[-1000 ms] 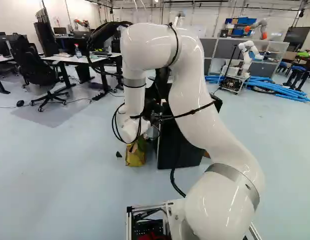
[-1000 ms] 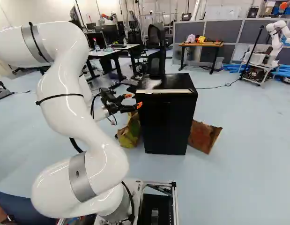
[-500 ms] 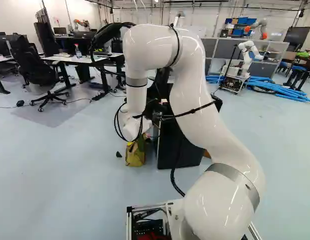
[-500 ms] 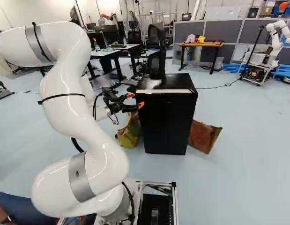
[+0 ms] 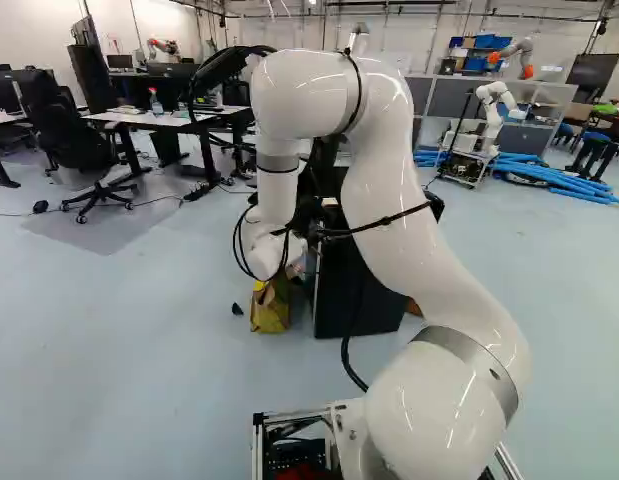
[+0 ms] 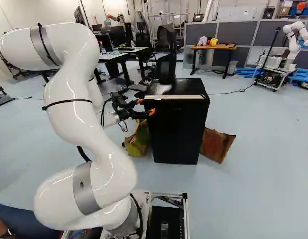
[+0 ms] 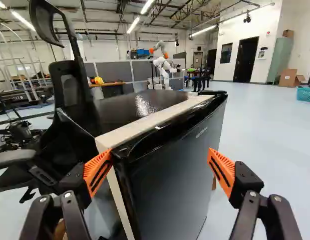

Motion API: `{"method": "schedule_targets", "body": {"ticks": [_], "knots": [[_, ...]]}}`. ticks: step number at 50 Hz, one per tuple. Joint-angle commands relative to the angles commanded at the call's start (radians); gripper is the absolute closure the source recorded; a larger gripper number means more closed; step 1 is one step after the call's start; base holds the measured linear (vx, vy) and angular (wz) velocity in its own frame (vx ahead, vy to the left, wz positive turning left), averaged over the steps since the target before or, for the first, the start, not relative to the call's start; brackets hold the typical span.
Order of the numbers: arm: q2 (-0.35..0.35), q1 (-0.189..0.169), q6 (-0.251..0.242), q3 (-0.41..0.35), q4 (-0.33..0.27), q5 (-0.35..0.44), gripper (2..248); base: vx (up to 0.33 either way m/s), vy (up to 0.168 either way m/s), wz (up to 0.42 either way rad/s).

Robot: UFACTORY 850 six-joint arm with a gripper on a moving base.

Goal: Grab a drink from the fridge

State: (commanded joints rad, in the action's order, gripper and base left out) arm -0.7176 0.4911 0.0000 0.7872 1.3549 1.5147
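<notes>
My gripper (image 6: 146, 106) is at the upper left front of the black fridge (image 6: 177, 132) in the right base view. Its orange-tipped fingers stand wide apart with nothing gripped. In the wrist view the gripper (image 7: 159, 154) spans the near upper corner of the fridge (image 7: 172, 182), one finger by the pale strip (image 7: 144, 124) at the door's edge, the other out in front of the door face. Whether either finger touches the fridge I cannot tell. The arm hides much of the fridge in the left base view. No drink can be made out.
A yellow-green bag (image 6: 138, 139) stands left of the fridge, a brown paper bag (image 6: 216, 144) right of it. A black office chair (image 7: 69, 105) is close behind the fridge. Desks (image 5: 154, 118) and another robot (image 5: 494, 110) are farther off.
The arm has shifted a little to the right in both base views, bringing the gripper slightly farther across the fridge's front corner. Its fingers stay apart. The base and fridge have not moved.
</notes>
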Motion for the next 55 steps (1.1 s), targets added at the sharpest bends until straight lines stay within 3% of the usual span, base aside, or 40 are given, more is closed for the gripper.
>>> {"method": "schedule_targets", "body": {"ticks": [30,55], "knots": [[-0.001,-0.025,0.000,0.001,0.001,0.000,3,0.000,0.000,0.000],[0.015,-0.019,0.000,-0.032,0.032,0.000,3,0.000,0.000,-0.002]]}}
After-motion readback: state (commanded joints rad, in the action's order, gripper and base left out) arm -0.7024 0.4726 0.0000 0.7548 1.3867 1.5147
